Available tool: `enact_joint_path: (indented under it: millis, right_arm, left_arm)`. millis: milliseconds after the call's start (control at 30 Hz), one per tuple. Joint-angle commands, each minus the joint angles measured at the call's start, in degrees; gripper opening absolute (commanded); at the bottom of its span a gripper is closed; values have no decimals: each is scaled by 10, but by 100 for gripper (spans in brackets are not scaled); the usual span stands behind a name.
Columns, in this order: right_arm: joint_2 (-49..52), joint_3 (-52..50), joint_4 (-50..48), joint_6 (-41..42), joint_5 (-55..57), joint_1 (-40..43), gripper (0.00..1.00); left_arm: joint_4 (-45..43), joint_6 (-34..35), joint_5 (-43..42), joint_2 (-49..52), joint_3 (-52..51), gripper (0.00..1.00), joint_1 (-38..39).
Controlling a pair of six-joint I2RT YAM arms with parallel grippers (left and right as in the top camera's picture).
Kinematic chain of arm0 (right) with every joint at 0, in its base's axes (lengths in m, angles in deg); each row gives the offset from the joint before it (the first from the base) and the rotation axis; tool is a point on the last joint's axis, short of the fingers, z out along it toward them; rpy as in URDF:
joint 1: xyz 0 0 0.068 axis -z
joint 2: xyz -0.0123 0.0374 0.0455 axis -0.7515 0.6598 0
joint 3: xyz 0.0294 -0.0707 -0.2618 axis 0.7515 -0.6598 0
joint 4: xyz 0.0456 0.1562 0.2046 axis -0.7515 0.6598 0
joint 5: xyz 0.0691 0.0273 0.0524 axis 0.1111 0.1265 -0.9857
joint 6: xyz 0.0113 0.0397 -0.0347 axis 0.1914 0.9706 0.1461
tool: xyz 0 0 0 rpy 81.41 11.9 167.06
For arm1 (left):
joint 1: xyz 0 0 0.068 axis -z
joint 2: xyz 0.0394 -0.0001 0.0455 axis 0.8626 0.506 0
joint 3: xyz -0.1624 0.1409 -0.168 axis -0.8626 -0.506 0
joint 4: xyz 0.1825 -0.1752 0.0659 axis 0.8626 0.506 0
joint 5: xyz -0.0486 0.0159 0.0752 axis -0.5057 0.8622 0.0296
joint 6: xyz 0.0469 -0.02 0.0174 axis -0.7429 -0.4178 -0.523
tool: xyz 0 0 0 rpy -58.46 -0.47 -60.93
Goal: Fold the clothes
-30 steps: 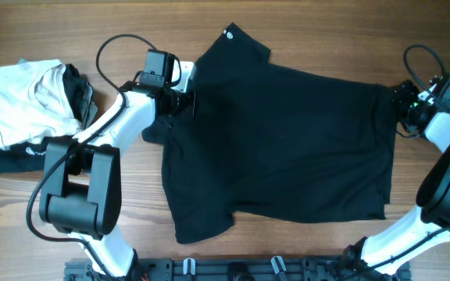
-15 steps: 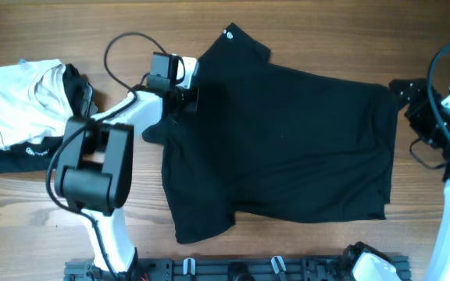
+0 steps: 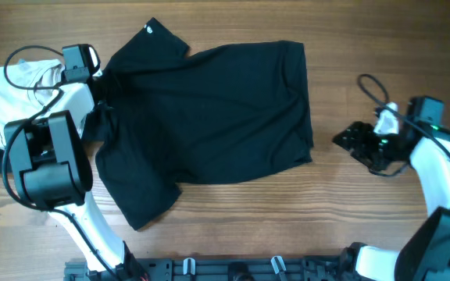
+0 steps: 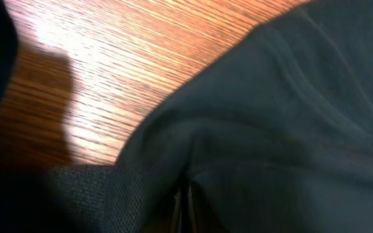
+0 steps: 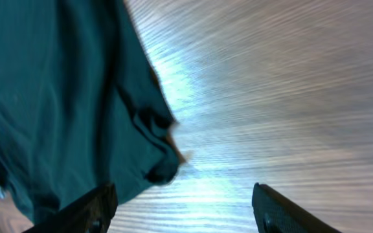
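Clearly, the black T-shirt [image 3: 217, 109] is spread flat over the middle of the wooden table [image 3: 381, 47], with its hem turned to the right, one sleeve pointing to the far side and the other to the near left. The left gripper [image 3: 102, 80] is placed at the left end of the shirt, about where the neck and shoulder are. In the left wrist view the cloth is seen gathered into a ridge that runs into a very narrow slit, so the jaws are judged to be closed tightly on a pinch of fabric. The right gripper [image 5: 183, 194] is positioned over bare wood, well apart from the hem, with its fingers spread wide and nothing between them. A folded white garment [image 3: 10, 97] is seen at the far left, beside the left arm. The fabric is judged to be soft, light and limp: it will be draped and wrinkled when lifted, and no shape will be kept by it alone. It is best taken at a hem corner or a shoulder seam, where the doubled cloth gives more to pinch, and two corners of one edge should be lifted together so that a straight fold is made.
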Motion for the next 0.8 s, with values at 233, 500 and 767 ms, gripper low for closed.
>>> enact_joint_path:
  millis: [233,500,767]
  right_arm:
    - [141,-2,-72,50,44,-167,48]
    - [109,9,-14,106,101,-168,4]
    - [-82,64,243,218,278,-80,6]
  left_arm:
    - [83,-26,-21,-148,-17,17,42]
    - [139,-38,-22,-185,-17,19,63]
    - [146,-54,-8,-185,-17,24,110]
